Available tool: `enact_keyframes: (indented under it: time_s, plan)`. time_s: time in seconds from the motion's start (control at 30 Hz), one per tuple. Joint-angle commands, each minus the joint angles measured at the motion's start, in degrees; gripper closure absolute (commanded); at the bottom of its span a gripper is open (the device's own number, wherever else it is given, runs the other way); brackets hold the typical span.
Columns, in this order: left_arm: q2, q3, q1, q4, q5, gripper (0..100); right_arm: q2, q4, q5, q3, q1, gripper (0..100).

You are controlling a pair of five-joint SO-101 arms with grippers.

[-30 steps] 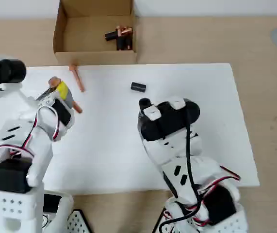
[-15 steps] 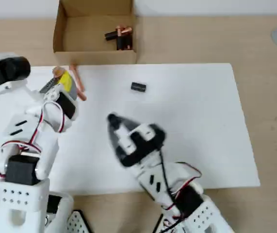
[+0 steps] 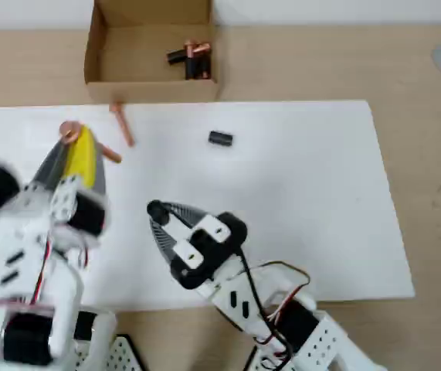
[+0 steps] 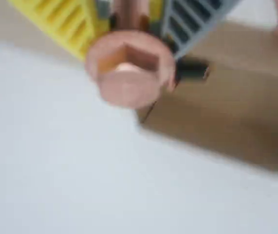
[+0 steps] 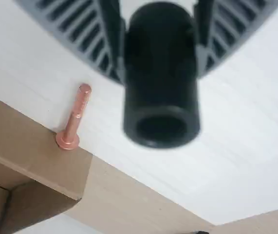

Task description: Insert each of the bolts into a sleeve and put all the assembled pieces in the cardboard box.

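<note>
Pale wooden surface (image 3: 429,154) with a white sheet (image 3: 320,201) laid over it; cardboard box (image 3: 95,54) at the sheet's far edge.

High view: assembled pieces (image 3: 191,59) lie in a corner of the box. A loose bolt (image 3: 122,124) lies on the sheet, head end at the box wall. A loose sleeve (image 3: 220,139) lies well apart from it. Left jaws are clamped on the held bolt (image 3: 70,131), head toward the box, shank slanting out toward mid-sheet. Right jaws are clamped on the held sleeve (image 3: 157,209) over mid-sheet, apart from the bolt.

Left wrist view: jaws closed on the shank just behind the hex head. Blurred, so the grip's squareness is unclear.

Right wrist view: jaws pinch the sleeve by its sides, with the open bore clear past the tips and facing toward the box.

Judgement: the step in hand is mating bolt and sleeve.
- Bring the shank tip and the bore onto one line before any push.
- Correct tilt at the wrists, not by forcing.
- Close the gap slowly. A shank held at one spot can pivot under a side load.
- Work over the sheet, so a dropped part stays reachable.
</note>
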Motion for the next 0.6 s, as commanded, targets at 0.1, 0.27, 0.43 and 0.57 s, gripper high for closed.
enact_keyframes:
  time_s: [0.1, 0.27, 0.43, 0.57]
  plan:
    - [-7.52, -2.81, 5.01, 9.32, 2.99, 99, -6.64, -0.97, -0.62, 0.13, -0.48, 98.8]
    - [-7.78, -2.99, 8.53, 18.11, 8.18, 99, -6.81, 2.55, -0.70, 0.13, -0.57, 98.8]
    - [-7.78, -3.34, 9.32, 21.45, 9.76, 99, -7.08, 4.75, -4.13, 0.13, -0.48, 98.8]
    - [-7.78, -3.34, 9.67, 21.27, 9.85, 99, -7.08, 4.66, -4.22, 0.13, -0.48, 98.8]
